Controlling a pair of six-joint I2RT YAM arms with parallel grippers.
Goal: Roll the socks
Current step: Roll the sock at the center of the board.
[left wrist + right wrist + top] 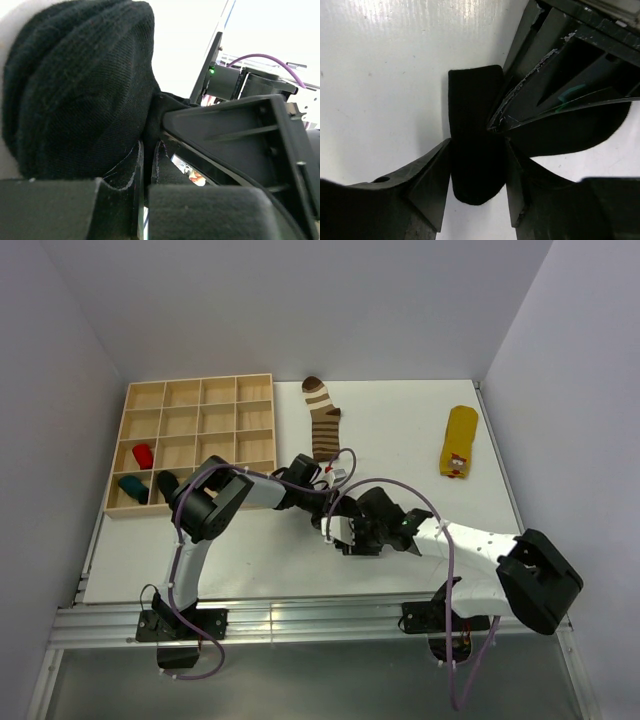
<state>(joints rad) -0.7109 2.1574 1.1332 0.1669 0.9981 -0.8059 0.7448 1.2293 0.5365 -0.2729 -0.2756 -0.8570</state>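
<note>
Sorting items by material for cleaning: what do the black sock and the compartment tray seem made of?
Black sock: soft knitted fabric, matte, with fine ribbing and a slightly fuzzy surface.
Tray: pale bare wood, possibly plywood, with a light tan tone, thin flat dividers and no gloss.

A tray [201, 379] sits upper left on the tabletop [400, 430], rolled socks [143, 455] in its lower-left compartments; one sock [324, 420] lies upper centre, another sock [460, 440] upper right.

Black sock [75, 90] partly rolled, brown-and-cream striped sock [323, 420] flat, yellow sock [459, 442] flat, apart
</note>
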